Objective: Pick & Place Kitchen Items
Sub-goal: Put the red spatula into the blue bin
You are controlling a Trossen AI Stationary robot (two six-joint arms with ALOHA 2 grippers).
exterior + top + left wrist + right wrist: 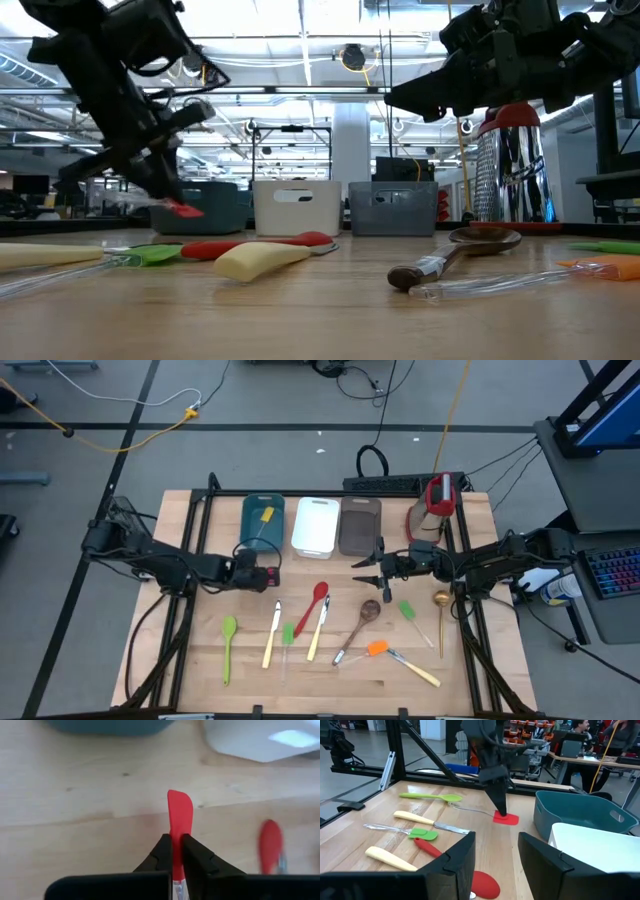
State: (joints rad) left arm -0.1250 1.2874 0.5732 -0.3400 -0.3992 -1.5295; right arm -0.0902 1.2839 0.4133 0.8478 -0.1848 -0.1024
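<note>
On the left side: the left gripper (272, 574) is above the wooden table (190, 670), just in front of the teal tray (262, 520), and its fingers are pressed on a red spatula (179, 820), pinching it near the blade.
Red spatula: it is lifted off the wood; the flat blade points forward, past the fingertips.
Right gripper (366, 567): it hovers in front of the grey-brown tray (359, 525), fingers spread, holding nothing.
Done: one yellow item (266, 515) lies already in the teal tray; I cannot tell what kind it is.
White tray (315, 525): it looks empty, and so does the grey-brown one.
Left to do: most of the task, I judge. On the table remain the green spoon (228, 645), a pale-handled knife (271, 635), a green spatula (287, 635), the red spoon (312, 607), the wooden spoon (358, 622), the orange spatula (396, 658) and the gold spoon (440, 615).
Shapes: all items are slim and long, with flat or rounded heads.
Materials: the coloured spatula blades look like soft silicone; the knife blade is shiny metal; the trays look like smooth plastic.
Table: pale wood planks with a visible grain.
</note>
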